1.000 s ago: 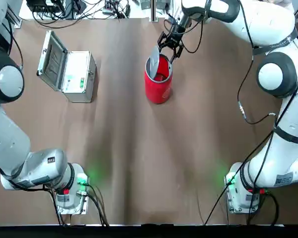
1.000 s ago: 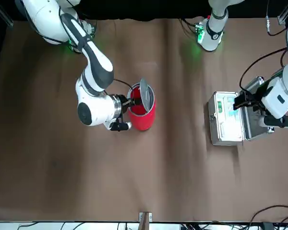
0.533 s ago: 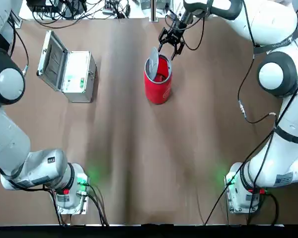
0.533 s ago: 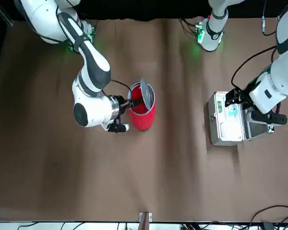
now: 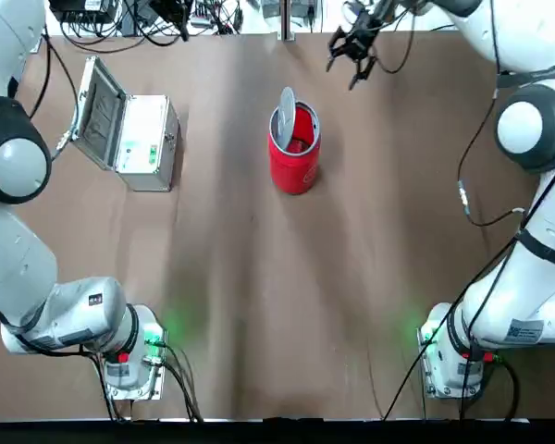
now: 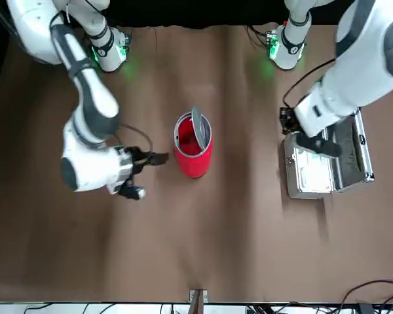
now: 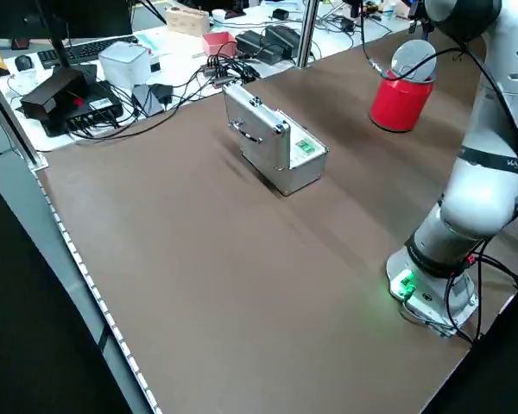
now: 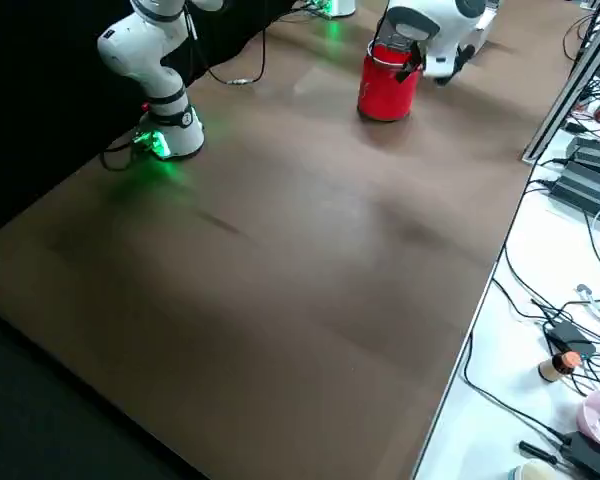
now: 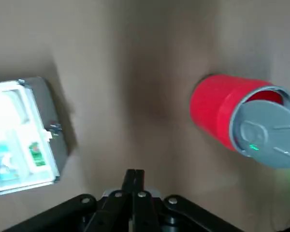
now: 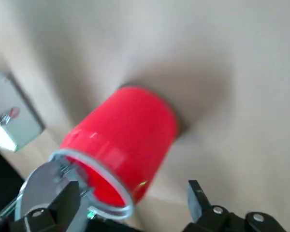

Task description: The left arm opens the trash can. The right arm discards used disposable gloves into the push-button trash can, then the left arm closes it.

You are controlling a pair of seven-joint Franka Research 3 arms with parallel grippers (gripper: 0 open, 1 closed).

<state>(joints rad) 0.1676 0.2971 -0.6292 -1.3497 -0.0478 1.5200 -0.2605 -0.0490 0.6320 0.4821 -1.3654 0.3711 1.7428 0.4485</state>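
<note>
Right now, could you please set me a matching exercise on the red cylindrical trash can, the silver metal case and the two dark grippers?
1. red cylindrical trash can
2. silver metal case
3. left arm's dark gripper
4. right arm's dark gripper

a. fingers shut
b. fingers open, clear of the can
c. round lid tipped up
d. hinged lid raised

Pairs: 1-c, 2-d, 3-a, 4-b
</note>
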